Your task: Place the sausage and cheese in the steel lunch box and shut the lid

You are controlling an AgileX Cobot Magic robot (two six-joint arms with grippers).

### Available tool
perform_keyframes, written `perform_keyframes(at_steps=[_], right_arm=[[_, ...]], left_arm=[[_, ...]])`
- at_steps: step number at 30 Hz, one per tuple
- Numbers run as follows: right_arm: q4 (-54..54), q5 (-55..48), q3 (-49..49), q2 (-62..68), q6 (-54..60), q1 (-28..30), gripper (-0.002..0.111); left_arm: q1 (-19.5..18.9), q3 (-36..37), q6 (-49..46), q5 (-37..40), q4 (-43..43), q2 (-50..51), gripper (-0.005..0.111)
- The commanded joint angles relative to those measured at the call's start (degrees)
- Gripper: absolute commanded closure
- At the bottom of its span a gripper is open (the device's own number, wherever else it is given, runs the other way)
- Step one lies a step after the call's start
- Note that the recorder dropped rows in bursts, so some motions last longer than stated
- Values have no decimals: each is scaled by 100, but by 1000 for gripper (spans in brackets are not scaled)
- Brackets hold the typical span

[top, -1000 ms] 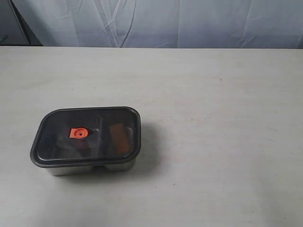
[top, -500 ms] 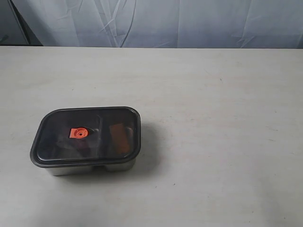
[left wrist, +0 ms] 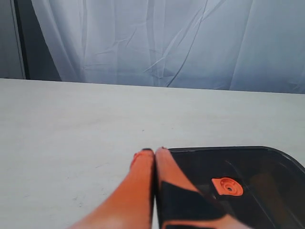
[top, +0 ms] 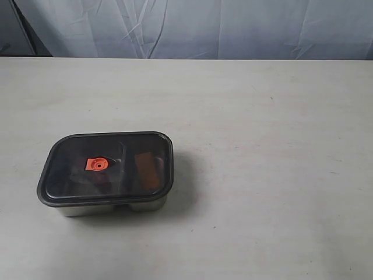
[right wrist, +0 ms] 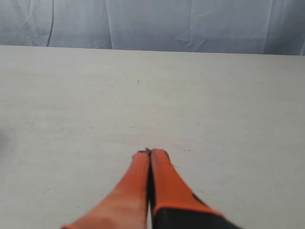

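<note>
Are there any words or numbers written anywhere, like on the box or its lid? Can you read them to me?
No words, numbers or signs can be read in any view.
The lid is plain dark plastic.
Its orange valve tab shows only a round shape; any marks on it are too small to tell.
The steel lunch box, the table and the cloth behind carry no writing.
The left gripper and right gripper show no label.

The left fingers (left wrist: pixel 138 183) are smooth, orange and tapered, with small dark tips. One carries a black patch toward its base. The right fingers (right wrist: pixel 136 183) look the same.
</note>
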State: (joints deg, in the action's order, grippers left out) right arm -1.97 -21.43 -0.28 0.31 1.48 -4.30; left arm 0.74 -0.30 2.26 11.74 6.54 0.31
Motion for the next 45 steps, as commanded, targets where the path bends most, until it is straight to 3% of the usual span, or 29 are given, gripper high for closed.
perform_keyframes(at_steps=[1,45], right_arm=[[-3,77,28,-31,-1,28,109],[-120,73,28,-31,-1,28,109]], left_arm=[[-14,30,24,-85,-24,-31,107],[-14,30,12,-85,-49,-31,107]])
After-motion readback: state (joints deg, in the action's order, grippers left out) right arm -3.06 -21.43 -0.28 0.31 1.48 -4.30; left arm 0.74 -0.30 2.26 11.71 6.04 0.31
